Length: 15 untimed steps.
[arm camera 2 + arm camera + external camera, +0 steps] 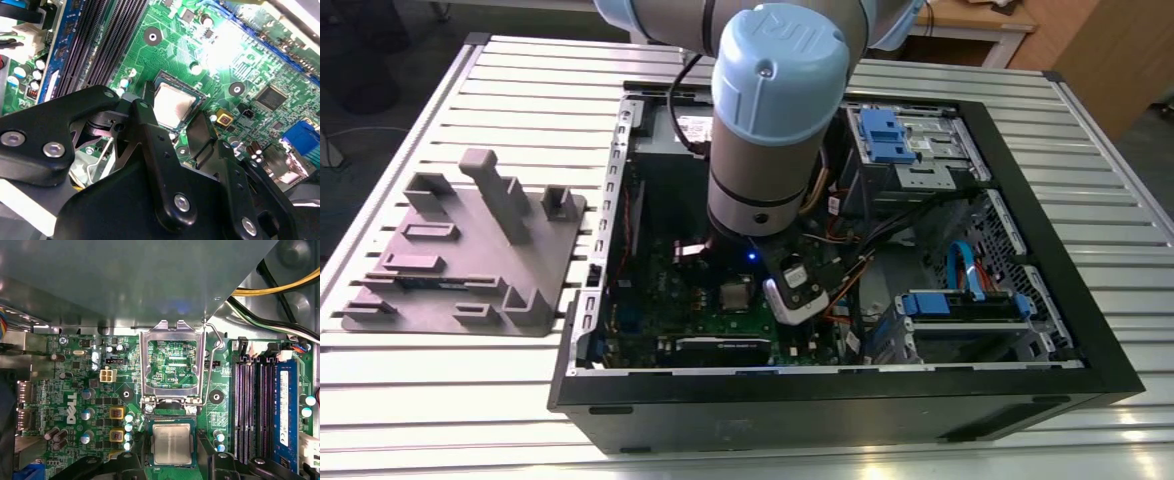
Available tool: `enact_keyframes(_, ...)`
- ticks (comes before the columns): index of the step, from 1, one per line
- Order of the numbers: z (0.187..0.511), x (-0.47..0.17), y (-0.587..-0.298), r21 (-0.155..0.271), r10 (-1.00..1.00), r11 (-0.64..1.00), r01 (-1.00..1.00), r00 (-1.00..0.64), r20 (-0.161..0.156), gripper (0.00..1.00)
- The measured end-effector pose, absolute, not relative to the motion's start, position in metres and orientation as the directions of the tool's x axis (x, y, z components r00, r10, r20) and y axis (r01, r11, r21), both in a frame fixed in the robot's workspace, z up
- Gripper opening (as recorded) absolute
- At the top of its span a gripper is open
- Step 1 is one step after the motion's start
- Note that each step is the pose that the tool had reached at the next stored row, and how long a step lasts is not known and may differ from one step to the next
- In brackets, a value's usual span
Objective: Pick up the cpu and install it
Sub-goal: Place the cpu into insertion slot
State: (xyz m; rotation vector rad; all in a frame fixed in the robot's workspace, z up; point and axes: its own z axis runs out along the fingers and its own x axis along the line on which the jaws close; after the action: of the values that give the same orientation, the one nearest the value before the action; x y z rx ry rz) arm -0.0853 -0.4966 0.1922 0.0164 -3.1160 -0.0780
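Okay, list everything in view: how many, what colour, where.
table: one, pale slatted metal.
case: one, black, on the table.
fixture tray: one, grey, on the table, exterior view's left.
motherboard: one, green, inside the case.
socket frame: one, silvery, hinged open on the motherboard.
cpu: one, silvery, beside the socket frame.
arm: one, grey and blue, reaching into the case.
gripper: one, black, open, astride the cpu.

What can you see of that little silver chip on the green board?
The cpu is a small flat square with a dull silvery metal top and green rim. It lies in its socket on the green motherboard, next to the hinge of the swung-open metal frame. The open pincer straddles it, a black finger at each side; whether they touch it is unclear.
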Motion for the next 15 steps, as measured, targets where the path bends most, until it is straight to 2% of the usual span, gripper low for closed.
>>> enact_keyframes(15,0.1894,-0.0853,-0.4965,0.050,-0.011,0.999,-0.010,-1.000,0.024,0.52)
